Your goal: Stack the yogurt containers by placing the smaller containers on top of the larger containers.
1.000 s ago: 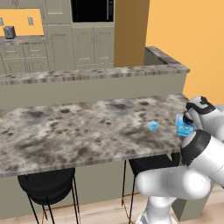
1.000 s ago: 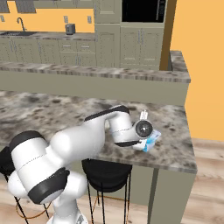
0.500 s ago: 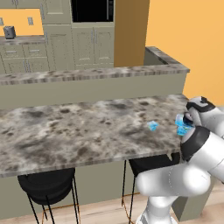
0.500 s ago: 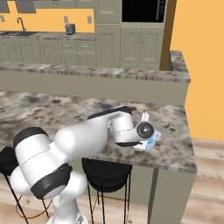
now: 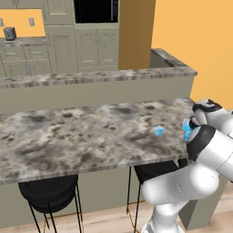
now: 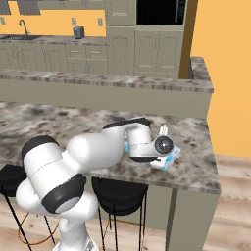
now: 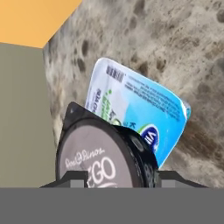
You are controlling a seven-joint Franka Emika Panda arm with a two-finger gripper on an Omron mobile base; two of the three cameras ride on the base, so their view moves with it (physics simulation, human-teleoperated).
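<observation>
Fingers wide apart, clamped on dark yogurt cup, over light-blue tub.

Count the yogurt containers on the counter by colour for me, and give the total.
Light-blue tubs: 2
Dark cup: 1
Total: 3

Counter: small tub near right end; larger tub further right, round cup atop it; stools beneath.
</observation>
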